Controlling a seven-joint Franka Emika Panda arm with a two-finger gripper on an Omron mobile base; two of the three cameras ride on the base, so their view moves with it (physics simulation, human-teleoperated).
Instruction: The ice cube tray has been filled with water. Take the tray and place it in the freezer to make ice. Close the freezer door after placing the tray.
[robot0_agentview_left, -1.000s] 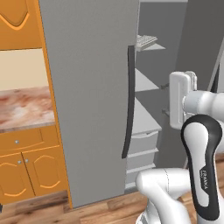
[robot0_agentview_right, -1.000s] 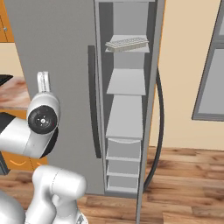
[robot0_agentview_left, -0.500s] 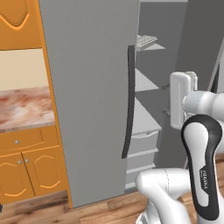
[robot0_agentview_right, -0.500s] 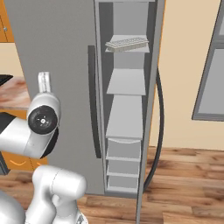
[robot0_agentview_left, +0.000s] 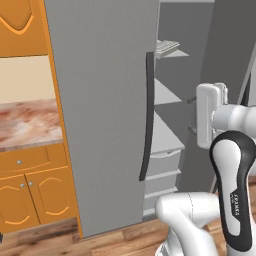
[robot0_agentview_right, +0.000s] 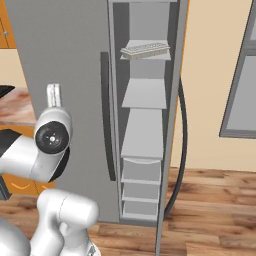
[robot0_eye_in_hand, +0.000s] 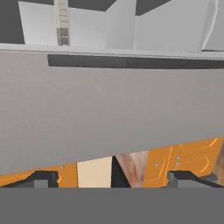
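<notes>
The freezer (robot0_agentview_left: 105, 100) is a tall grey two-door unit. Its left door is shut, with a long dark handle (robot0_agentview_left: 147, 115). The right door (robot0_agentview_right: 170, 125) stands open and shows edge-on, its dark handle (robot0_agentview_right: 183, 145) curving outward. The pale ice cube tray (robot0_agentview_right: 145, 50) lies flat on the top shelf inside the open compartment, also visible as the ice cube tray (robot0_agentview_left: 167, 46) and the ice cube tray (robot0_eye_in_hand: 61, 22). My gripper (robot0_eye_in_hand: 116, 179) is open with nothing between its fingers, pulled back from the shelves and facing the shut grey door (robot0_eye_in_hand: 109, 109).
Orange cabinets (robot0_agentview_left: 30, 190) and a marbled counter (robot0_agentview_left: 27, 125) stand left of the freezer. Shelves and drawers (robot0_agentview_right: 141, 170) fill the lower compartment. A grey window (robot0_agentview_right: 240, 75) is on the right wall. Wooden floor (robot0_agentview_right: 210, 210) lies in front of the open door.
</notes>
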